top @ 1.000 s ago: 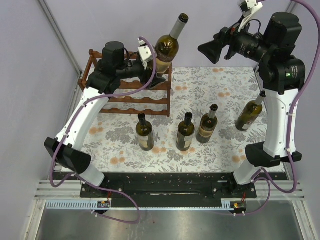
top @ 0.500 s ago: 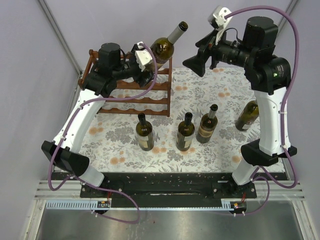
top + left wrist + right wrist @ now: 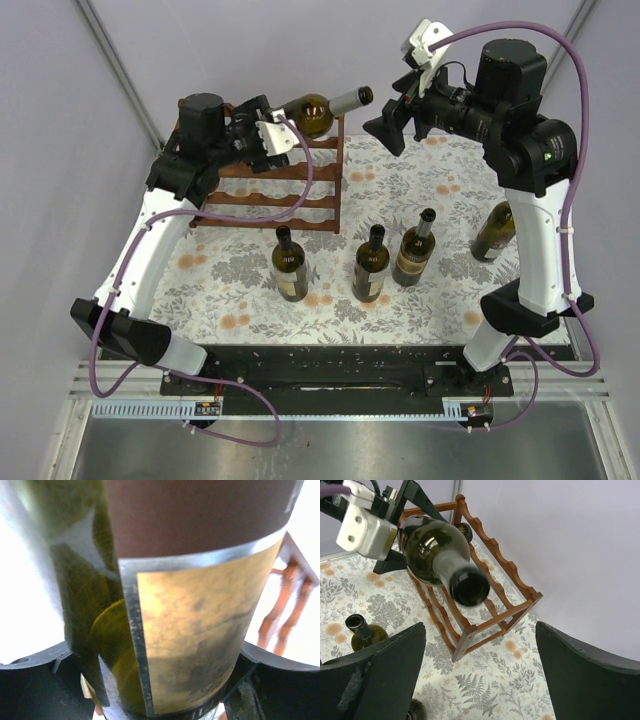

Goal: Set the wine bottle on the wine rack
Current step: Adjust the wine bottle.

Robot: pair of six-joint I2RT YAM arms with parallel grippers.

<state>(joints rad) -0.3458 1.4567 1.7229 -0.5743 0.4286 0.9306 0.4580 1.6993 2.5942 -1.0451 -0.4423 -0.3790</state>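
Left end effector [image 3: 285, 122]: jaws partway open and clamped on the lower body of the wine bottle [image 3: 318, 108]. In the left wrist view the fingers [image 3: 35, 680] sit either side of the glass, with the gold, silver-edged label between them.

Wine bottle: green glass, grey capsule, lying close to horizontal in the air. Its base is toward 9 o'clock and its neck toward 3 o'clock. It is over the top tier of the wine rack [image 3: 270, 190], at the rack's 3 o'clock end. Cannot tell whether the glass touches the top rail.

Right end effector [image 3: 385, 128]: jaws fully wide, holding nothing. It hangs in the air just off the bottle's mouth at its 3 o'clock side, not touching it. The right wrist view looks straight down the neck.

Wine rack: stands at 10 o'clock on the table [image 3: 440, 290], which has a floral cloth.

Three bottles [image 3: 371, 265] stand upright in a row mid-table. A fourth bottle [image 3: 497, 230] stands at 3 o'clock, beside the right arm.
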